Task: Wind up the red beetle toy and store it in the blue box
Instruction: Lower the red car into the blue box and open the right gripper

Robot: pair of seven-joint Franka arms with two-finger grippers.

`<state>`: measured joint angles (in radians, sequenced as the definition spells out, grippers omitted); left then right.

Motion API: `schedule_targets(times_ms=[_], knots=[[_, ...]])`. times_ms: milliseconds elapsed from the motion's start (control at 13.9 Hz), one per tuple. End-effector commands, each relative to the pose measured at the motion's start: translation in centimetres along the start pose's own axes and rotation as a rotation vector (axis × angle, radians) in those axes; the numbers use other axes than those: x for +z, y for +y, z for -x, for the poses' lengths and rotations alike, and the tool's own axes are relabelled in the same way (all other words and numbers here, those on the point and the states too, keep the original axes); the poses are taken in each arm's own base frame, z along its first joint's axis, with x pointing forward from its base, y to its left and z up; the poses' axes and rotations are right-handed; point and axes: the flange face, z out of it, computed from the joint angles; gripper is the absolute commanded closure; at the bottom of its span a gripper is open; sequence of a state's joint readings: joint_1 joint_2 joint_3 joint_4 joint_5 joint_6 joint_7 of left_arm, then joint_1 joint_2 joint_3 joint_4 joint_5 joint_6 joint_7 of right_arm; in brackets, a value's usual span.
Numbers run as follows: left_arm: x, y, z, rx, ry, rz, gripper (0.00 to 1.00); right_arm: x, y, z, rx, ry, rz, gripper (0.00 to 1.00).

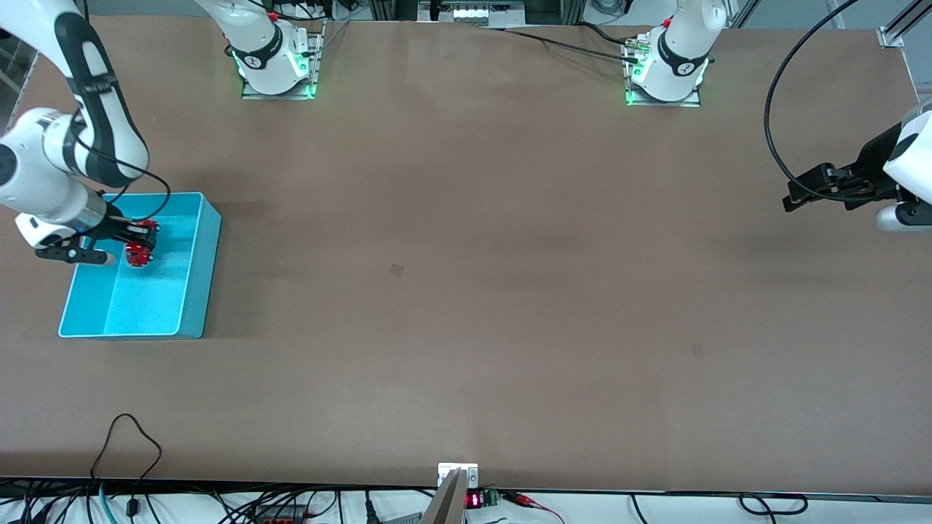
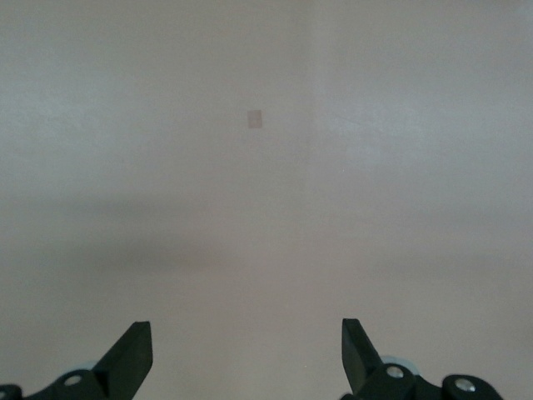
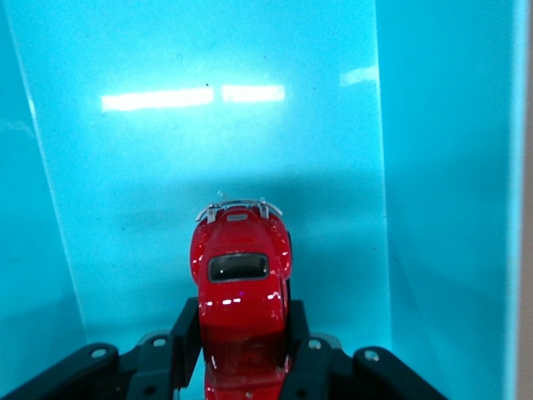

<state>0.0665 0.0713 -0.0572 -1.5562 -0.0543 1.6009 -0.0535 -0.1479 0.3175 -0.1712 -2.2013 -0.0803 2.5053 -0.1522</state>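
Note:
The red beetle toy (image 1: 139,252) is a small glossy red car, held inside the blue box (image 1: 196,276), a light blue open bin at the right arm's end of the table. My right gripper (image 1: 138,244) is shut on the toy, low over the box's floor. In the right wrist view the fingers (image 3: 187,333) clamp the car's sides (image 3: 240,300), its silvery bumper pointing away, with blue walls (image 3: 441,208) around. My left gripper (image 1: 801,191) is open and empty, waiting above the table at the left arm's end. In the left wrist view (image 2: 247,358) only bare table shows.
The brown table (image 1: 466,291) stretches between the two arms. Cables and a small display (image 1: 473,500) lie along the edge nearest the front camera. The arm bases (image 1: 277,69) stand at the table's top edge.

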Motion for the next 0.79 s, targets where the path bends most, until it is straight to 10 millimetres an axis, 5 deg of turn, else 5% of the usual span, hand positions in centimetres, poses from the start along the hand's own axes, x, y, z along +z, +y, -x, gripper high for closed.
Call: schedule_targets(times_ms=[0, 144, 215, 359, 431, 574, 718], knots=[[-0.3, 0.3, 0.8, 0.0, 0.007, -0.014, 0.0, 2.8, 0.0, -0.2, 0.018, -0.007, -0.005, 0.89], [-0.3, 0.3, 0.8, 0.001, 0.007, -0.018, 0.0, 6.5, 0.3, -0.1, 0.019, 0.009, 0.005, 0.6], [-0.3, 0.3, 0.7, 0.001, 0.007, -0.018, 0.0, 7.0, 0.4, 0.0, 0.015, 0.007, 0.006, 0.54], [-0.4, 0.9, 0.7, 0.011, 0.013, -0.018, 0.0, 5.8, 0.5, -0.3, 0.013, 0.024, 0.006, 0.23], [-0.4, 1.1, 0.8, 0.014, 0.013, -0.017, 0.0, 4.2, 0.6, -0.7, 0.011, 0.051, 0.008, 0.0], [-0.4, 0.9, 0.9, 0.011, 0.01, -0.017, 0.0, -1.1, -0.2, -1.8, -0.005, 0.088, 0.001, 0.0], [-0.5, 1.5, 0.9, 0.022, 0.014, -0.018, 0.0, -9.5, -2.2, -3.2, -0.036, 0.072, -0.019, 0.0]])
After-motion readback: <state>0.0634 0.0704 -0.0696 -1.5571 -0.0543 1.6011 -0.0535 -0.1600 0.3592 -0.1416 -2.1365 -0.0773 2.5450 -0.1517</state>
